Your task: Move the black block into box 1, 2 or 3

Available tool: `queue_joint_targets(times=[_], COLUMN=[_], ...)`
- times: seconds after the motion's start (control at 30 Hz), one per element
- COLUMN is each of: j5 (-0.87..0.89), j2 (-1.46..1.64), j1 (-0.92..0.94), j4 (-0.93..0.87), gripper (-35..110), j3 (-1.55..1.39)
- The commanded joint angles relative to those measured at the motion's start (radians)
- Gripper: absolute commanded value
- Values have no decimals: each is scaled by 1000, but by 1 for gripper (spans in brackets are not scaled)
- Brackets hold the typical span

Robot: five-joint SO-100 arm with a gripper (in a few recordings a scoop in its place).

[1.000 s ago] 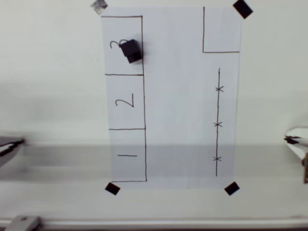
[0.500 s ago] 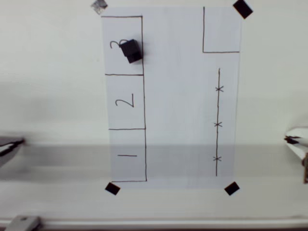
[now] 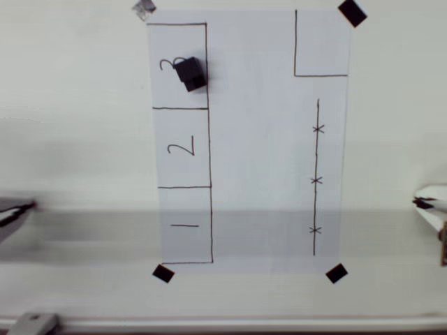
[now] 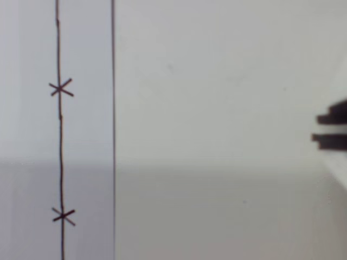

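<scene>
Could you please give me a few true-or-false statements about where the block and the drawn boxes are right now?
1. The black block sits in the box marked 3. True.
2. The block covers the handwritten 2. False: it lies beside the 3; the box marked 2 holds only its number.
3. In the overhead view, the pen line carries three crosses. True.
4. The gripper is clamped on the block. False: nothing touches the block.
5. The box marked 1 holds a second block. False: just its number.
</scene>
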State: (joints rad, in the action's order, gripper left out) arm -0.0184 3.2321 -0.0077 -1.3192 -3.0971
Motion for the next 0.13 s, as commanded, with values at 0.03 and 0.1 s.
queue_joint_targets(times=[0.03, 0.1], j5=[-8, -8], j2=[0, 0], j1=[-11, -11], j4=[-23, -23], gripper=[0, 0], j3=[-9, -9])
